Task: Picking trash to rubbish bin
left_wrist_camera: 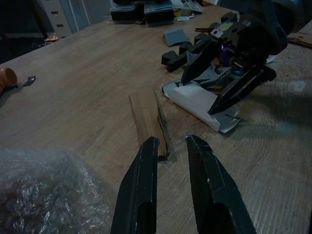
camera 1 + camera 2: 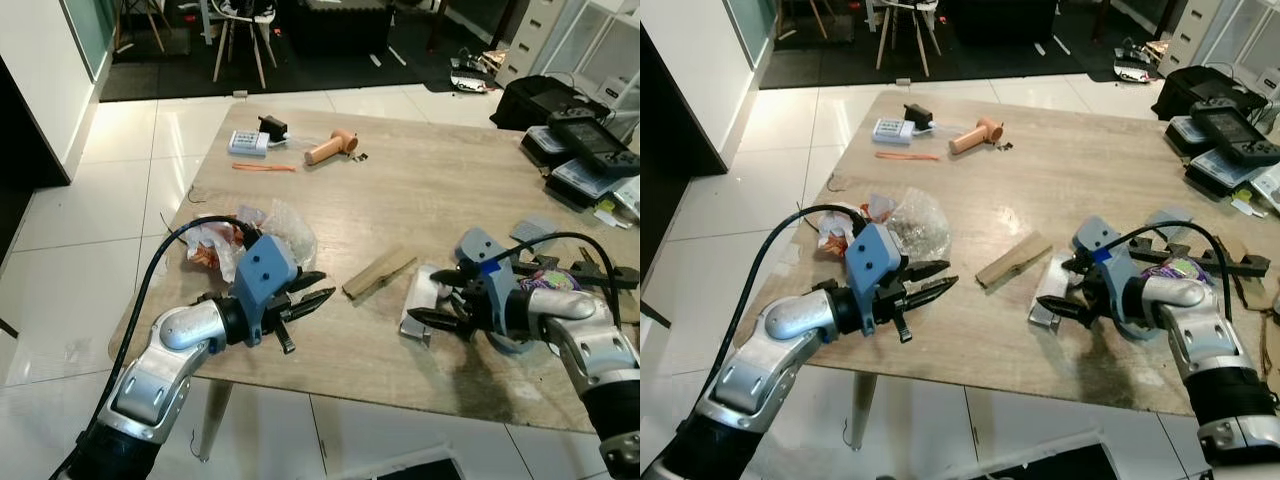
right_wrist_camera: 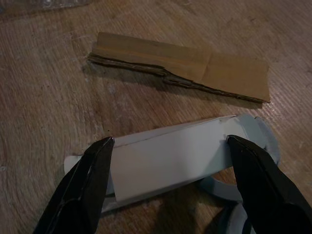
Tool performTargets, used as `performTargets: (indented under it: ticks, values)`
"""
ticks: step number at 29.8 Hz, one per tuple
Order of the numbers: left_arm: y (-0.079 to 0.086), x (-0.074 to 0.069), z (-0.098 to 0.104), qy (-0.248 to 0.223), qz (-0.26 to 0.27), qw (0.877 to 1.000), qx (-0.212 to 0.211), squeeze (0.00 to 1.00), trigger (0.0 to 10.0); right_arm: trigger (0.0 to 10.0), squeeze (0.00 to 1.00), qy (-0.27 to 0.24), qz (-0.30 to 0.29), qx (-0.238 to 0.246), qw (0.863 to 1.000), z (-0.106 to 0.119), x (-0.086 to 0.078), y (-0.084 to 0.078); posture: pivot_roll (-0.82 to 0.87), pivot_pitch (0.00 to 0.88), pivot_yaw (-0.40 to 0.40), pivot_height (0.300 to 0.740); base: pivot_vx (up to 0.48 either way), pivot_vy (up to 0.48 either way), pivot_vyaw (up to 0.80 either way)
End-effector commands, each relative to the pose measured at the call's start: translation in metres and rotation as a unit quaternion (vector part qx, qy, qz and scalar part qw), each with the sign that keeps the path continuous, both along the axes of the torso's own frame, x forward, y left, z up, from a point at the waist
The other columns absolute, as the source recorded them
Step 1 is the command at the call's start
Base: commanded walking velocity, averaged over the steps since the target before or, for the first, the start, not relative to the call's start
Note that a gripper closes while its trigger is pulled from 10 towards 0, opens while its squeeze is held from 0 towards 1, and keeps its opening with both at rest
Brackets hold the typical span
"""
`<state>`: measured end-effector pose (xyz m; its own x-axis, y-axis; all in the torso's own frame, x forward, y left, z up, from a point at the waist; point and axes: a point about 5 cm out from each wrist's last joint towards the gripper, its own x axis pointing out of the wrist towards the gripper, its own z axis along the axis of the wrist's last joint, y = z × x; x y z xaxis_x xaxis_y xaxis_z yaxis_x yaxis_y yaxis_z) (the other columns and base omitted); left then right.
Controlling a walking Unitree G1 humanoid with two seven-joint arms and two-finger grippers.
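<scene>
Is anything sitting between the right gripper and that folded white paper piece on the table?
Nothing visible. The right gripper has its black fingers open on either side of the folded white paper piece. The brown cardboard strip lies beyond it, apart.

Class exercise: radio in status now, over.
Right gripper open, straddling white folded card. Left gripper open near cardboard strip. Nothing in the way.

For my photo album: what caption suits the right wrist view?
Right gripper, fingers open, straddling a folded white paper beside a cardboard strip on the wooden table.
</scene>
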<state>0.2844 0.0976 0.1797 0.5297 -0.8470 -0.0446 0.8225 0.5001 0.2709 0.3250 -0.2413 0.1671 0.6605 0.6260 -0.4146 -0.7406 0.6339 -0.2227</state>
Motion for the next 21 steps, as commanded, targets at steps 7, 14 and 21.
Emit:
performTargets:
  ticks: [7, 14, 21]
  values:
    - [-0.002, -0.002, -0.004, 0.007, -0.012, 1.000, 0.014, 0.00, 10.0, 10.0, 0.00, 0.026, -0.010, 0.001, 1.000, -0.003, -0.001, -0.008, -0.09, 0.147, -0.014, 0.740, 0.000, 0.000, 0.00]
    - [-0.002, -0.001, -0.004, 0.008, -0.016, 1.000, 0.017, 0.00, 10.0, 10.0, 0.00, 0.005, -0.046, 0.004, 0.999, 0.011, 0.004, -0.018, -0.10, 0.149, -0.008, 0.740, 0.000, 0.000, 0.00]
    - [-0.002, -0.001, -0.004, 0.009, -0.020, 1.000, 0.018, 0.00, 10.0, 10.0, 1.00, 0.019, -0.052, 0.001, 0.998, 0.009, 0.001, -0.022, -0.10, 0.148, -0.007, 0.740, 0.000, 0.000, 0.00]
